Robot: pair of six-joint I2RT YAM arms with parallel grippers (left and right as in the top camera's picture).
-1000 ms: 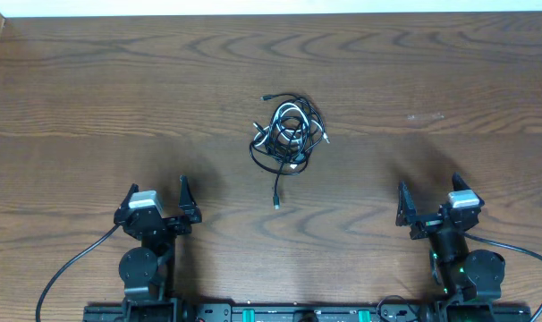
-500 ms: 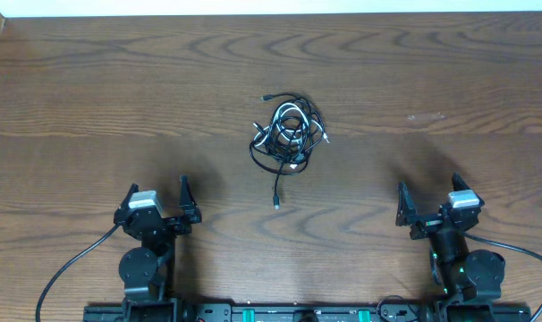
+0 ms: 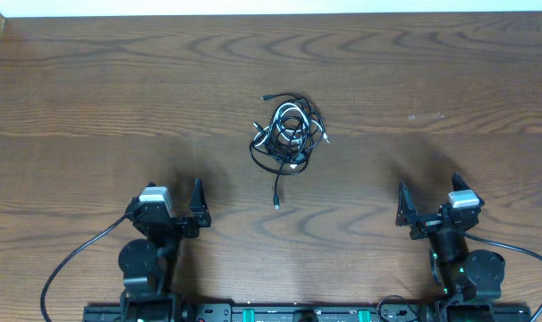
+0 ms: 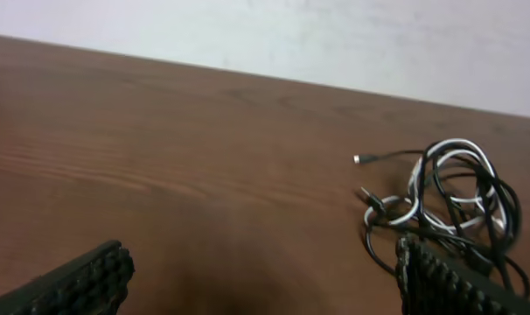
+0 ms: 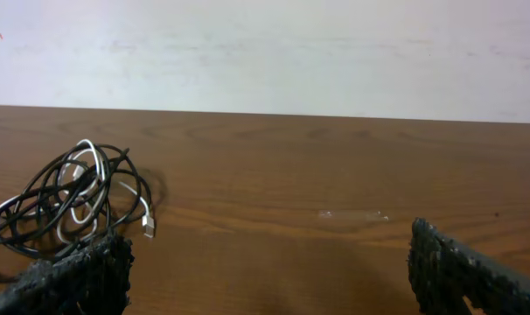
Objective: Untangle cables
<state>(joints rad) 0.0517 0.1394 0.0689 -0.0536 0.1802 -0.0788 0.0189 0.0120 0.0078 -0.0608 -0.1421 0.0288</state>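
The cables (image 3: 289, 134) lie in one tangled bundle on the wooden table, mostly black loops with a white cord woven through. One black end with a small plug (image 3: 276, 201) trails toward the near side. My left gripper (image 3: 168, 202) is open and empty, low at the near left. In the left wrist view the cables (image 4: 449, 206) show ahead on the right, behind my right fingertip (image 4: 440, 280). My right gripper (image 3: 428, 190) is open and empty at the near right. In the right wrist view the cables (image 5: 68, 197) show at the far left, beyond my left fingertip (image 5: 73, 280).
The brown wooden table (image 3: 92, 80) runs back to a white wall (image 5: 265, 52). Thick black cords (image 3: 74, 259) from the arm bases loop along the near edge. A faint pale scuff (image 3: 427, 114) marks the wood right of the bundle.
My left gripper has shifted and turned to the right, toward the bundle. The right arm and the cables have not moved.
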